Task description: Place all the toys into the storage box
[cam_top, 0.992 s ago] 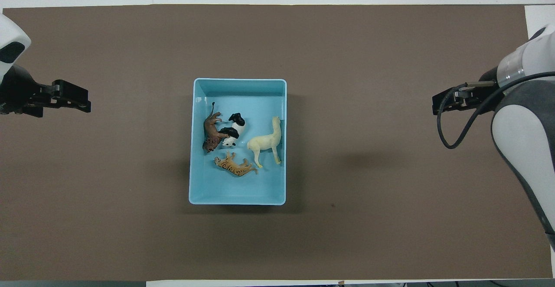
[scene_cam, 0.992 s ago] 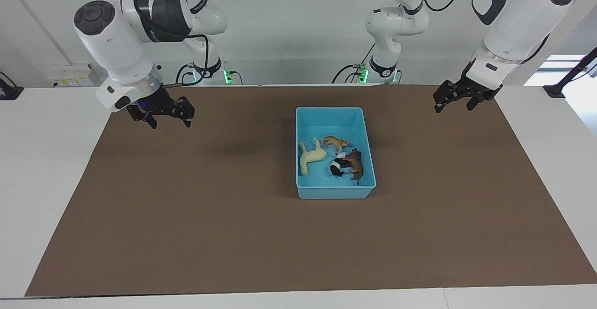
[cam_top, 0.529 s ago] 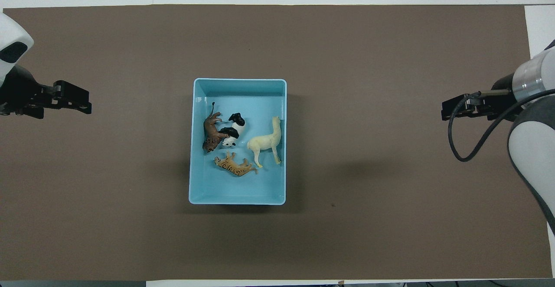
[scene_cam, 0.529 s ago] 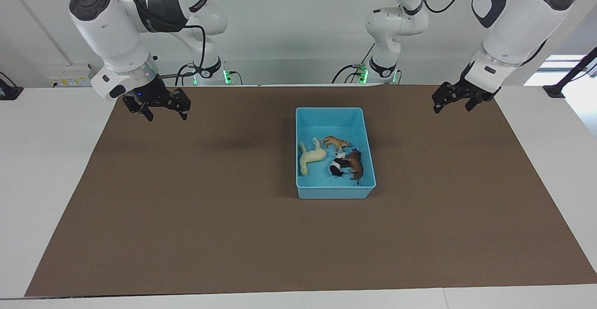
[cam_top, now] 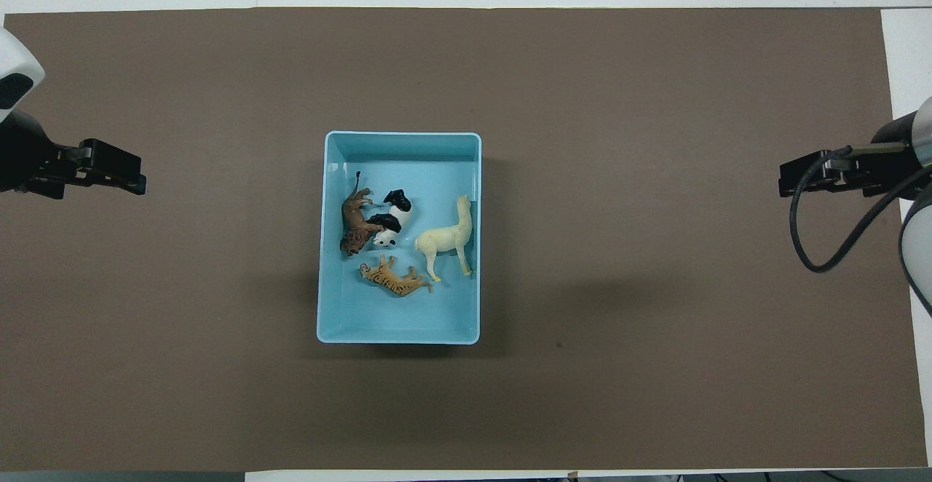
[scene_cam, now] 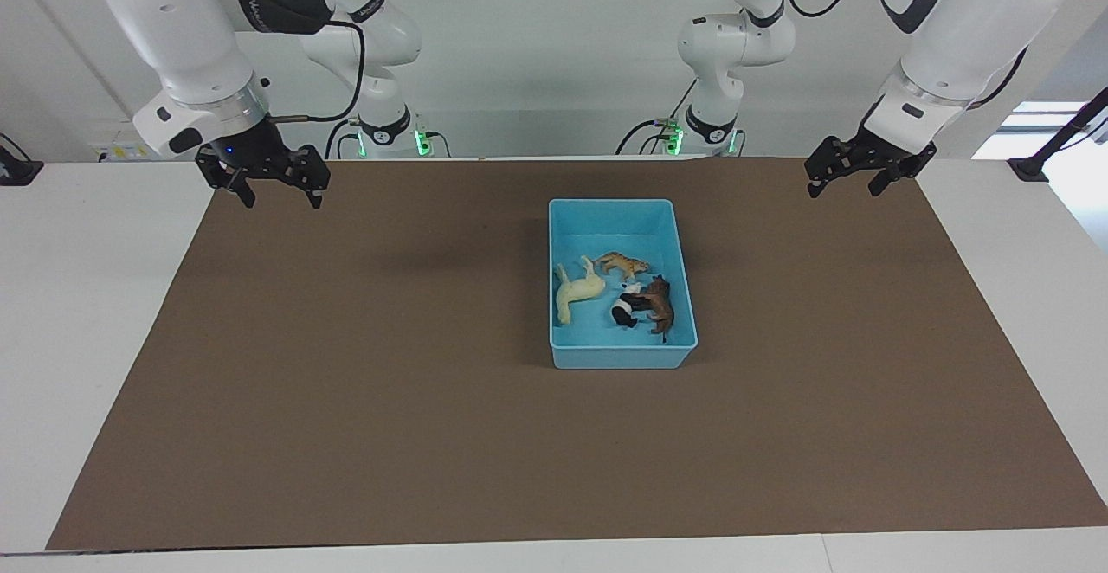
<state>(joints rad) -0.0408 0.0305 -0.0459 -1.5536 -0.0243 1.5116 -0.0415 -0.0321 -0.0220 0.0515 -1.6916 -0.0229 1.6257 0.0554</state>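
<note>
The light blue storage box [scene_cam: 623, 355] [cam_top: 399, 337] sits on the brown mat at mid-table. All the toys lie inside it: a cream llama [scene_cam: 578, 292] [cam_top: 445, 238], an orange tiger [scene_cam: 623, 263] [cam_top: 393, 278], a panda [scene_cam: 625, 306] [cam_top: 393, 216] and a brown lion [scene_cam: 660, 303] [cam_top: 354, 220] touching the panda. My right gripper [scene_cam: 282, 201] [cam_top: 785, 185] hangs open and empty over the mat's edge at its arm's end. My left gripper [scene_cam: 844, 190] [cam_top: 135, 180] hangs open and empty over the mat at the other end. Both are well away from the box.
The brown mat [scene_cam: 389, 400] covers most of the white table [scene_cam: 86, 296], with bare white strips at both ends. A black stand [scene_cam: 1034, 166] sits at the table corner by the left arm.
The right gripper has risen and drawn outward toward its own end of the table; the left one has hardly moved. The toys and the box have not moved.
</note>
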